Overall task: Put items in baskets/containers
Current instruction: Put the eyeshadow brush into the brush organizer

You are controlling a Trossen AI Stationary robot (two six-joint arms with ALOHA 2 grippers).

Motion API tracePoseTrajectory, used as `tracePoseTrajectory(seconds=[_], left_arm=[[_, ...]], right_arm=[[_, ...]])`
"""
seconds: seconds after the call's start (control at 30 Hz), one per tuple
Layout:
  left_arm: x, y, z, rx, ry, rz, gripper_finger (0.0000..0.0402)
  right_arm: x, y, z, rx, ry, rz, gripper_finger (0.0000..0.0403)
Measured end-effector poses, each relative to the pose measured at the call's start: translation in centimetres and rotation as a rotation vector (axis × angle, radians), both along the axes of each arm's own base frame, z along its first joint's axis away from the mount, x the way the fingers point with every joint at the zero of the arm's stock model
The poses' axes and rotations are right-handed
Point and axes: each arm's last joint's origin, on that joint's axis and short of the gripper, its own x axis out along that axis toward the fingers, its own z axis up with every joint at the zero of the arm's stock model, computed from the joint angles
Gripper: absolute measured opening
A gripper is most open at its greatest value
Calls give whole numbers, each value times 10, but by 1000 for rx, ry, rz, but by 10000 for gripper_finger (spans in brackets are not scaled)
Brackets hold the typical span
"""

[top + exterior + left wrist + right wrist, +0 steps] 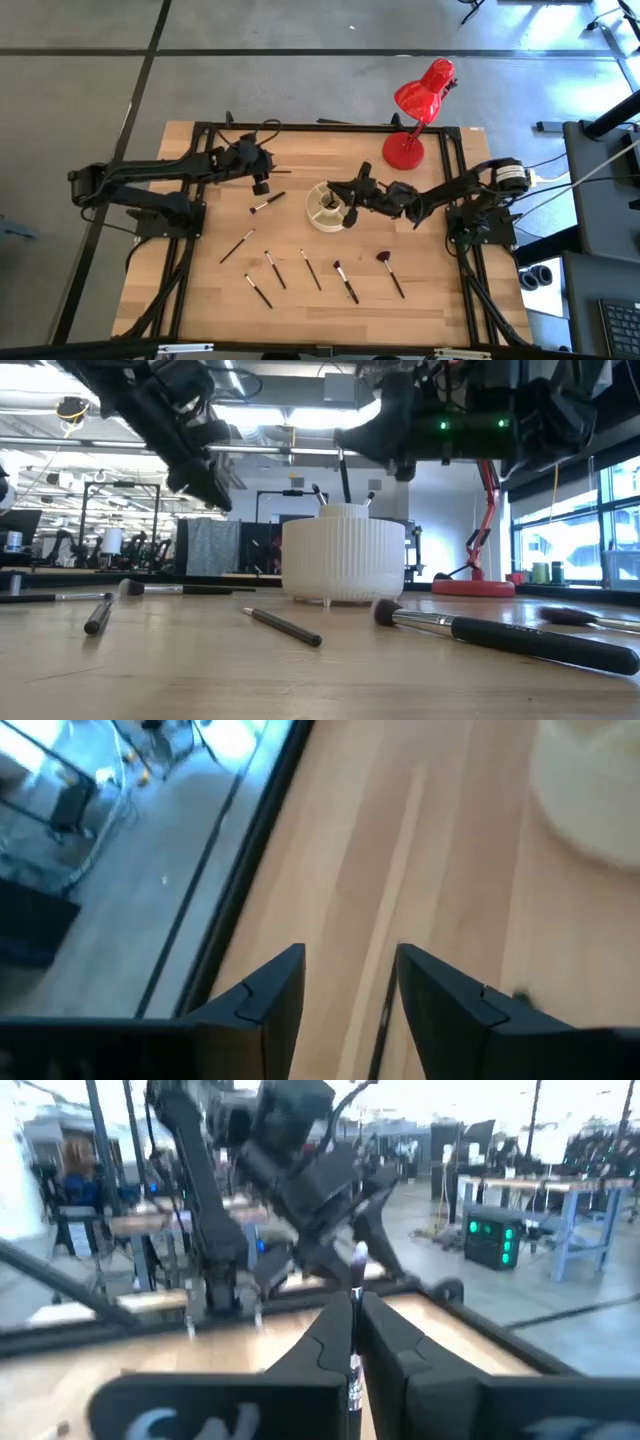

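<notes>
Dark right claw [349, 214] — over cup [322, 217]

No readable text, label, brand, number or sign is showing in any view. Faint pale marks are sitting on the handle of the big brush [520, 637] lying near the right of the table and on the right arm's wrist housing [160, 1425], but neither is coming through clearly enough to read.
</notes>
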Motion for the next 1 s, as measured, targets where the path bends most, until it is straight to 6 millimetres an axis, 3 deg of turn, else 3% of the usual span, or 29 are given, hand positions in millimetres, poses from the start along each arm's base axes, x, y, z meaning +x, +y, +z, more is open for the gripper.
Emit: tracePoseTrajectory(seconds=[0.43,0.63,1.0], left_arm=[[-3,12,-13,-103,15,-20,164],[-1,22,-31,-141,116,13,163],[-8,50,-63,-225,237,176,134]], right_arm=[[6,-1,-10,19,42,-94,75],[2,1,1,68,2,-107,82],[-12,16,29,7,14,-96,83]])
